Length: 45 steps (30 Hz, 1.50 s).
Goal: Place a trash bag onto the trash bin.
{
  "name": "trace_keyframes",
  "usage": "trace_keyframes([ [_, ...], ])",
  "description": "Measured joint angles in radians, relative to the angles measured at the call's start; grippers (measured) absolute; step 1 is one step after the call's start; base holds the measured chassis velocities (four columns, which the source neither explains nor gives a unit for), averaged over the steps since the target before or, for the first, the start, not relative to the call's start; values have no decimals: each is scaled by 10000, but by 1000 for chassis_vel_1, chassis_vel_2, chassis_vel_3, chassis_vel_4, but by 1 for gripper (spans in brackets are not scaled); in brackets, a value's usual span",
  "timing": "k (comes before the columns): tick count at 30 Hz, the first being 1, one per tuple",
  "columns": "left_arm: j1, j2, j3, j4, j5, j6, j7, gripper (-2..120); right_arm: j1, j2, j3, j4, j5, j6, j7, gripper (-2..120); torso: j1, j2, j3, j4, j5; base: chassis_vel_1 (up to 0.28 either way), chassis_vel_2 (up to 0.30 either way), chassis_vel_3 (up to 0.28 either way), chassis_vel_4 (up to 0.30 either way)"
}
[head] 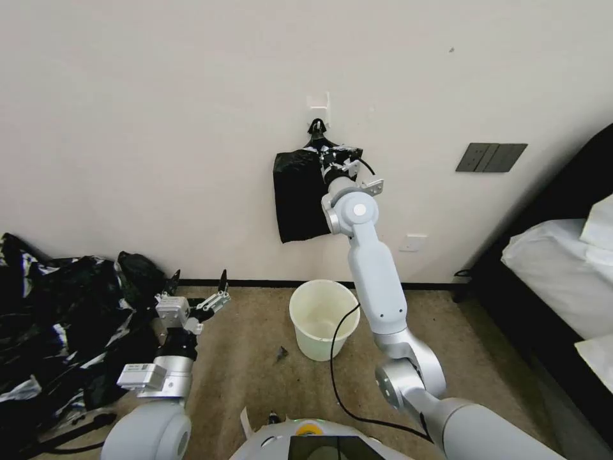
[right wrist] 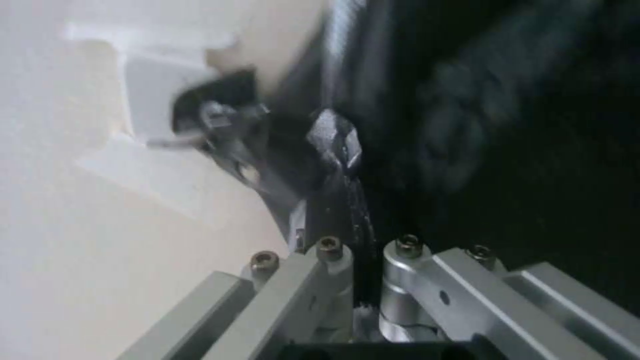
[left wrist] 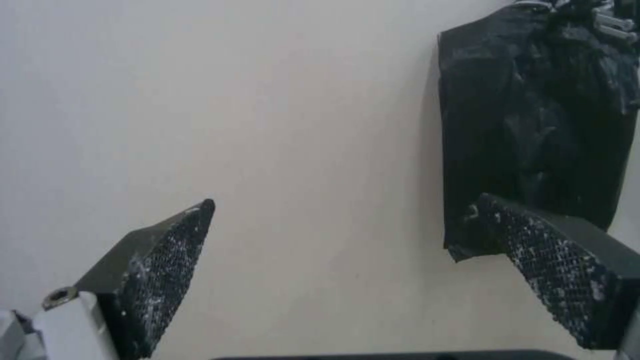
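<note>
Head view: right gripper point(head: 336, 161) clamped on hanging trash bag point(head: 299, 198).

In my left wrist view, the left hand point(left wrist: 340, 260) stands with both textured pads point(left wrist: 163, 265) spread wide apart, holding nothing. Behind them I see a bare wall point(left wrist: 267, 125) and a hanging black bag point(left wrist: 533, 130) against it.

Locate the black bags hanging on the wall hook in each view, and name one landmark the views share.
Head view: bundle of black bags hangs at upper centre, above the trash bin; the right tool is at its top.
Left wrist view: upper right, behind one left tool finger.
Right wrist view: dark plastic beside the hook.
Shared landmark: the cream wall.
</note>
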Motion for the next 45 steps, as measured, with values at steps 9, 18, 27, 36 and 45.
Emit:
trace_keyframes([
  [9,-99,65,14,65,-13,-26,59,100,-1402,-490,-752,1830,365,160,1581,0,0,0,0,1,1,0,0,0,0],
  [18,-190,273,43,285,-169,-28,117,100,-3504,-1544,-1199,3279,206,76,1426,0,-1,0,-1,3,1,0,0,0,0],
  [27,-311,382,228,570,-229,-48,301,100,-5449,-1945,-1395,4484,-560,-15,1240,0,-2,0,-1,1,0,0,0,0,0],
  [36,-506,488,541,777,-185,-50,432,100,-7404,-2134,-1599,5254,-1623,-154,932,0,-2,1,0,1,0,0,0,0,0],
  [45,-674,859,595,725,-164,-30,514,100,-7739,-2064,-1877,5302,-2328,-204,589,0,-2,0,0,0,0,0,0,0,0],
])
